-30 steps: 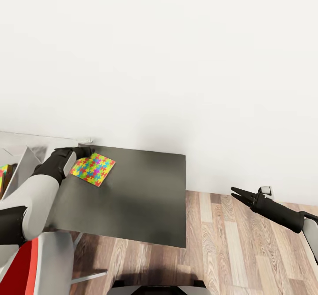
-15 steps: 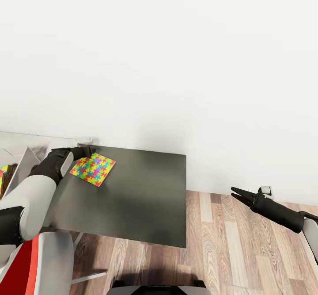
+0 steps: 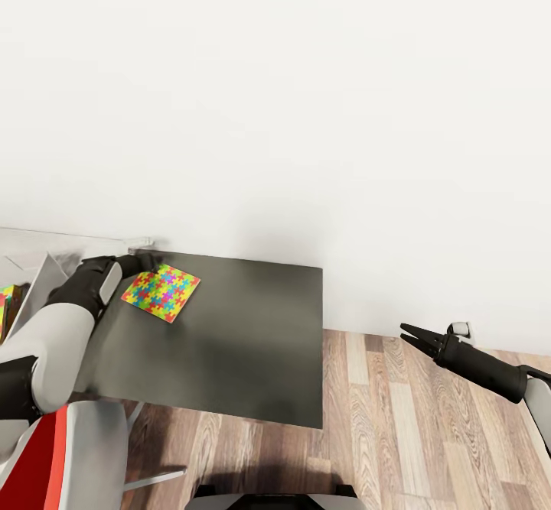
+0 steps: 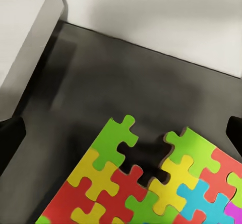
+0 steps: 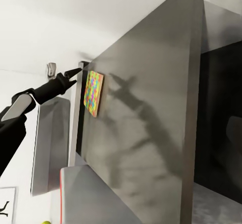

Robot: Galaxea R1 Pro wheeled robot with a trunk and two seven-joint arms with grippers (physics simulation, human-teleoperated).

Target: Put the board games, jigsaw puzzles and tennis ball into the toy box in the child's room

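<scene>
Black fingers of the left gripper [image 4: 121, 133] stood spread apart, grasping nothing, one at each side of the far corner of the jigsaw puzzle [image 3: 161, 292], which lay flat on the dark grey counter [image 3: 252, 342] close to its back left corner by the white wall [image 3: 306, 112]. The panel looked thin, light and fairly stiff, so it would probably need pinching at an edge or corner, since its flat face offered no grip. It was square, with interlocking yellow, red, green, cyan and pink pieces; the right gripper [image 3: 409, 336] hung over the wood floor [image 3: 428, 433], fingers parted and empty.
</scene>
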